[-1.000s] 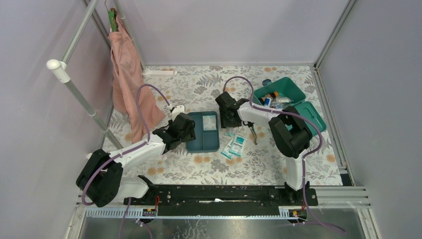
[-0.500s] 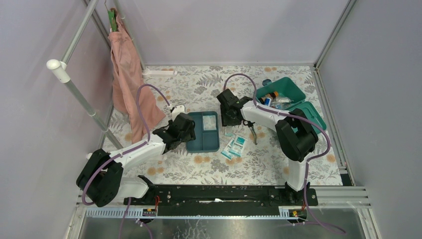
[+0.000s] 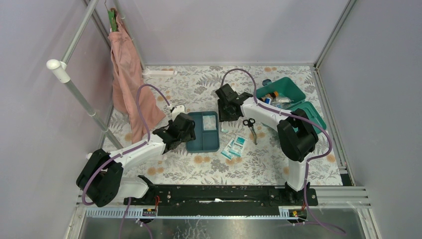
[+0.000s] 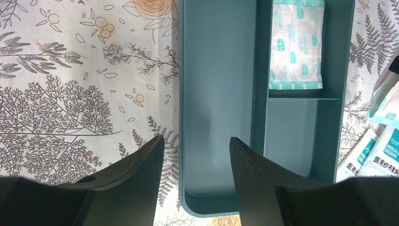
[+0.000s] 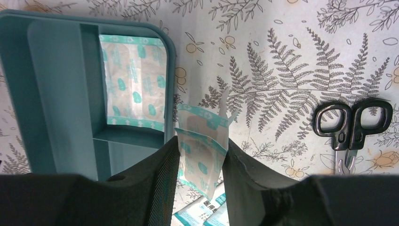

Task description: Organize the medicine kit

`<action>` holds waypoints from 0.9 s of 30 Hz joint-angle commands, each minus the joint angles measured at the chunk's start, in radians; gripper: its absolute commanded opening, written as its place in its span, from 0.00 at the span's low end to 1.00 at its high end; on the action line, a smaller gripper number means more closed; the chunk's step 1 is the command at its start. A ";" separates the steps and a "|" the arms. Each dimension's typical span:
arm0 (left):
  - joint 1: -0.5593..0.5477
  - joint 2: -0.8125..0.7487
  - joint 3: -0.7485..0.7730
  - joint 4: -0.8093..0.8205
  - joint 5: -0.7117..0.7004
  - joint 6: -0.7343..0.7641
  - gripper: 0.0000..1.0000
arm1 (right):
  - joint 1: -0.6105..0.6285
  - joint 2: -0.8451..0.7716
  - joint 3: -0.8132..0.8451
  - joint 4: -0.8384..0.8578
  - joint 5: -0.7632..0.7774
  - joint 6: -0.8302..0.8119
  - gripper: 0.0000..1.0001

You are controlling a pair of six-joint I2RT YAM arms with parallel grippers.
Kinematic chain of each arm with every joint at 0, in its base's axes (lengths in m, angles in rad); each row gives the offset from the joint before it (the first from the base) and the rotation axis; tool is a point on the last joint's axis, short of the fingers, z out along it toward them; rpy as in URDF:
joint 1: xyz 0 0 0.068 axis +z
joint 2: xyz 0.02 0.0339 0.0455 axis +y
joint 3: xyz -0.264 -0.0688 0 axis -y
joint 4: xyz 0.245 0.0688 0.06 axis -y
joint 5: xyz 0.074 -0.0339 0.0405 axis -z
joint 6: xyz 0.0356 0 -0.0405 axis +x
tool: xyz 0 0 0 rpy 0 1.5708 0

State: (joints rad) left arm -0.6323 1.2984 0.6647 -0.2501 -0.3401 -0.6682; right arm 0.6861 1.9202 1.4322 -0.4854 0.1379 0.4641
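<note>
The medicine kit (image 3: 286, 97) sits open at the far right of the table (image 3: 199, 84) with a few bottles inside, so I'd call this roughly midway. One plaster packet (image 4: 296, 44) lies in the divided tray (image 3: 204, 132), while the scissors (image 3: 250, 127) and dressing packs (image 3: 235, 146) lie loose beside it. The right gripper (image 5: 200, 150) pinches a second plaster packet (image 5: 202, 122) just right of the tray; the left gripper (image 4: 195, 146) has its jaws apart, astride the tray's left wall.

A dark blue-teal divided tray (image 4: 216, 94) is shown lying on the floral-printed surface (image 4: 70, 94). A plaster packet (image 4: 296, 44) with teal print is laid flat in its far right compartment. The gripper (image 4: 196, 146) is held with its fingers apart over the tray's near left corner, the left wall lying between them. White sachets (image 4: 376, 157) are cut off at the right edge, just beside the tray.
</note>
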 commanded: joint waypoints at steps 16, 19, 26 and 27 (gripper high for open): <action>0.008 -0.021 -0.010 -0.028 -0.026 -0.010 0.61 | 0.016 0.032 0.184 0.006 -0.161 0.030 0.44; 0.008 -0.030 -0.012 -0.034 -0.024 -0.010 0.61 | 0.021 0.064 0.214 0.004 -0.170 0.039 0.44; 0.008 -0.030 -0.013 -0.035 -0.024 -0.011 0.61 | 0.028 0.137 0.276 -0.024 -0.153 0.036 0.44; 0.008 -0.031 -0.013 -0.036 -0.024 -0.012 0.61 | 0.029 0.146 0.283 -0.030 -0.148 0.034 0.45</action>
State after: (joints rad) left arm -0.6323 1.2831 0.6647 -0.2756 -0.3405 -0.6724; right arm 0.7006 2.0327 1.6547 -0.4885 -0.0128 0.4950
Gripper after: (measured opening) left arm 0.609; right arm 0.441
